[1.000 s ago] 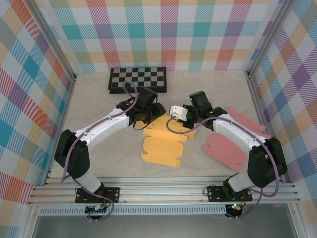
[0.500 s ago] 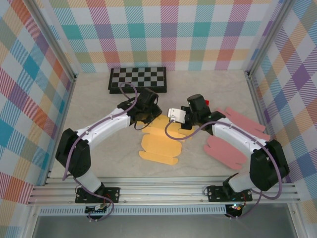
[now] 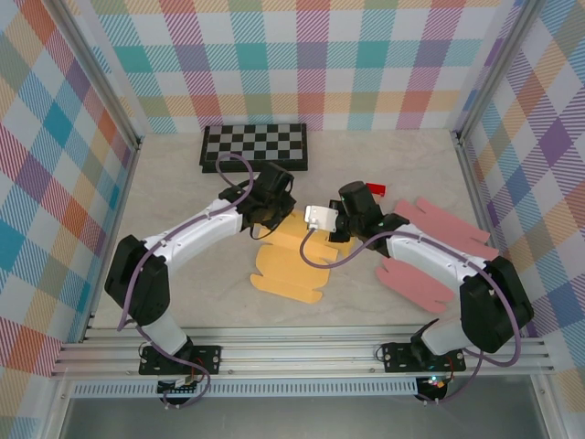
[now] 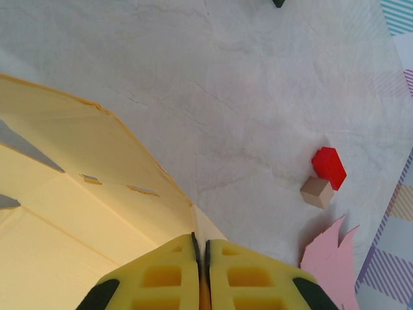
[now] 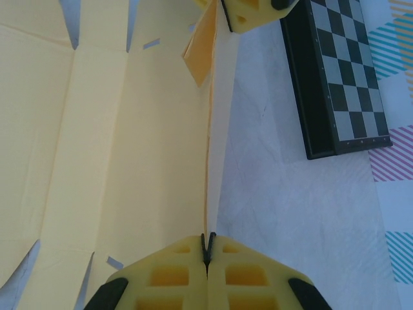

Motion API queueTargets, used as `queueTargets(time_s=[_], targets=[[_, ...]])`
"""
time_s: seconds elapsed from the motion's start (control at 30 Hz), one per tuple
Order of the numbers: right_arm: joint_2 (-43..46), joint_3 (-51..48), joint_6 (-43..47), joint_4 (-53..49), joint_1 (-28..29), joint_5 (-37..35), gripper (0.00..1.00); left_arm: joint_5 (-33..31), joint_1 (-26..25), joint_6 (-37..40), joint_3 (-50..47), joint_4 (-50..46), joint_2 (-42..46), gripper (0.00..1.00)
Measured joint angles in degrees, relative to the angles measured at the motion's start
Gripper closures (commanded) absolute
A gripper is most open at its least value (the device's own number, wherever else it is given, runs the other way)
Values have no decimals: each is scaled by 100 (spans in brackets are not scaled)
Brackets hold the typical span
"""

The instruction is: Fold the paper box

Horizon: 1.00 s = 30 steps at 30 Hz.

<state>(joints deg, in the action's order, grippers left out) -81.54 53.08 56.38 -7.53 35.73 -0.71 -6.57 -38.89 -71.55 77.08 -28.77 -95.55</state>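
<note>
— Where is the yellow paper box (image 3: 285,267)?
— On the table (image 3: 169,178) between the arms. It is mostly a flat blank, with only its far edge flap raised.
— And the grippers?
— The left gripper (image 4: 200,244) and right gripper (image 5: 208,242) each pinch that raised edge, fingers pressed on paper. Nearly every fold remains, I judge.

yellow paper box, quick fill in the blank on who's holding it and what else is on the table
1. The left gripper is shut on an edge of the ___ paper box sheet.
2. The right gripper is ___ on that sheet too.
3. The spare sheets by the right arm are ___.
4. Beside the wooden cube sits a ___ block.

Missing words: yellow; shut; pink; red
</note>
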Motion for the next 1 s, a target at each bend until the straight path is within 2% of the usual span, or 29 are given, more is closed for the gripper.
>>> queueTargets(time_s=[0.17,0.23,0.3,0.33,0.37,0.53,0.6,0.63,0.73,0.87,0.93,1.0], targets=[[0,-92,-15,164,35,-127,100,-63,-24,-140,0,2,-28,100],[-2,-92,-20,195,35,-184,100,-94,-31,-96,0,0,-28,82],[-11,-92,-20,208,33,-203,100,-129,-35,39,15,-68,-28,54],[-17,-90,-20,223,28,-236,100,-157,-35,216,15,-170,-15,43],[-26,-90,-17,223,17,-240,100,-170,-35,339,7,-264,7,37],[-42,-31,-17,142,-243,-214,100,-92,162,1259,-658,-411,844,38],[-50,35,-17,90,-326,-184,100,72,289,1674,-1102,-299,1364,45],[-61,68,-17,70,-365,-170,100,173,334,1897,-1384,-136,1635,49],[-125,122,-20,44,-428,-157,100,581,398,2583,-2267,697,2181,46],[-203,149,-20,-55,-428,-33,100,798,380,3324,-3132,1469,2138,44],[-212,149,-22,-118,-428,52,100,907,380,3657,-3296,1784,1893,38],[-212,149,-22,-166,-431,127,100,1032,380,3950,-3285,2124,1591,36]])
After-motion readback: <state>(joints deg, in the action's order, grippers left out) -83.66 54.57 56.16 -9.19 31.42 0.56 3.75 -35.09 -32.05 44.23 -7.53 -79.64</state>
